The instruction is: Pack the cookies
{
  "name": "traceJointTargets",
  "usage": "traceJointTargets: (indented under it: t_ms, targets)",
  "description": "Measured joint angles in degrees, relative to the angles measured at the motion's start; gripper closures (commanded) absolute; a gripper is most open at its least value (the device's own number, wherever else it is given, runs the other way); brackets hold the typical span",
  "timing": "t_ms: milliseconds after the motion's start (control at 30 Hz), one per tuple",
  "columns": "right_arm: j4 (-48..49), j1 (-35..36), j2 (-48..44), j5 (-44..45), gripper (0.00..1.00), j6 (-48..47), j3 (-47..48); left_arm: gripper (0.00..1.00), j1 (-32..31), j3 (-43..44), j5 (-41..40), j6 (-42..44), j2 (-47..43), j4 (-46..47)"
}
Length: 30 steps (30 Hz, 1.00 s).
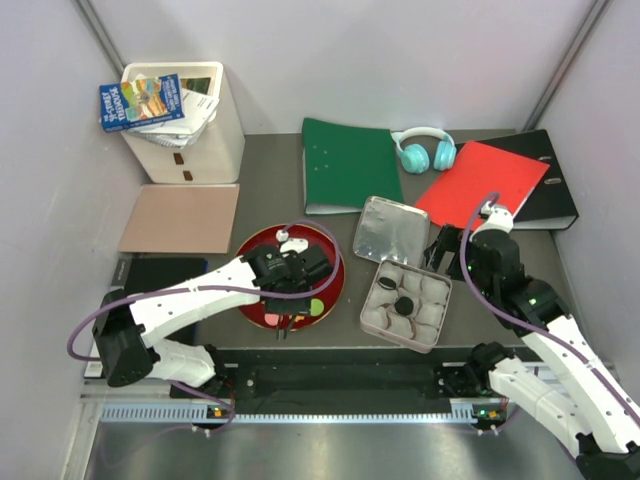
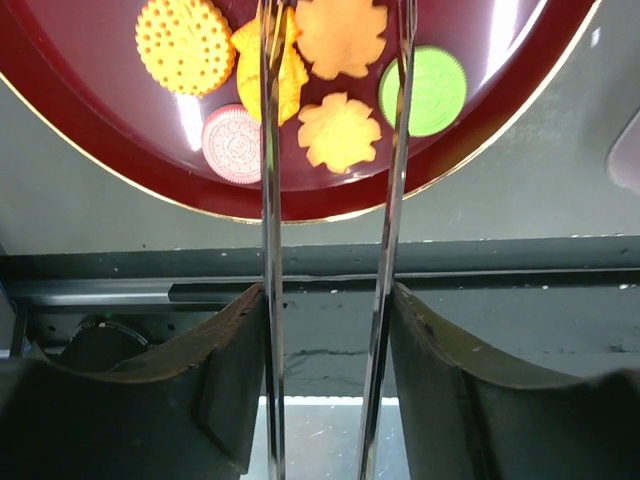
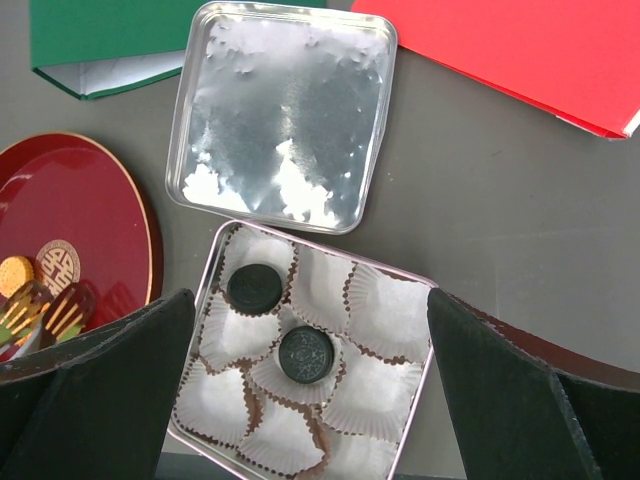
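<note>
The left gripper (image 2: 328, 290) is clamped on a pair of thin metal tongs (image 2: 268, 200), its dark fingers (image 2: 235, 360) pressing the outer sides of the two blades; the blades stand well apart and widen toward the red plate (image 2: 90, 90); they run off the top of the left wrist view, so I cannot tell whether the tips touch anything; nothing is seen pinched between them.

On the plate lie six cookies; from the left, an orange round (image 2: 185, 45) sits outside the left blade, with a pink sandwich round (image 2: 232, 143) just below it; a yellow-orange biscuit (image 2: 285, 85) lies under the left blade; two orange flower shapes, the upper flower (image 2: 340, 35) and the lower flower (image 2: 340, 132), lie between the blades; a green round (image 2: 437, 90) sits just outside the right blade.

To the right of the plate stands the open tin (image 3: 425, 400) lined with white paper cups; two black sandwich rounds are already packed, one (image 3: 253, 287) in a cup by the tin's upper left corner, the other (image 3: 305, 353) in the middle cup; the lid (image 3: 285, 115) lies flat just beyond the tin.

The right gripper (image 3: 310, 295) hangs above the tin with its jaws spread wide, gripping nothing.
</note>
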Motion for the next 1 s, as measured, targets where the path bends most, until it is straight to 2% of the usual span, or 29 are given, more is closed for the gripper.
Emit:
traceJointTargets:
  t_ms: [167,400,700,1000]
  targets:
    - [0.11,-0.02,0.02,0.0,0.01,0.0,-0.35,0.6,-0.11,-1.42,0.83,-0.13,0.0,0.31]
    - [0.15,-0.02,0.11,0.0,0.01,0.0,-0.35,0.7,-0.72,-0.5,0.31,0.52,0.04,-0.15]
    - [0.15,0.0,0.09,0.5,0.01,-0.07,-0.35,0.73,-1.25,11.87,-3.15,5.81,2.4,-1.49]
    - [-0.33,0.0,0.17,4.92,0.01,-3.28,1.51,0.76,-4.46,13.0,-0.55,13.03,2.8,5.86]
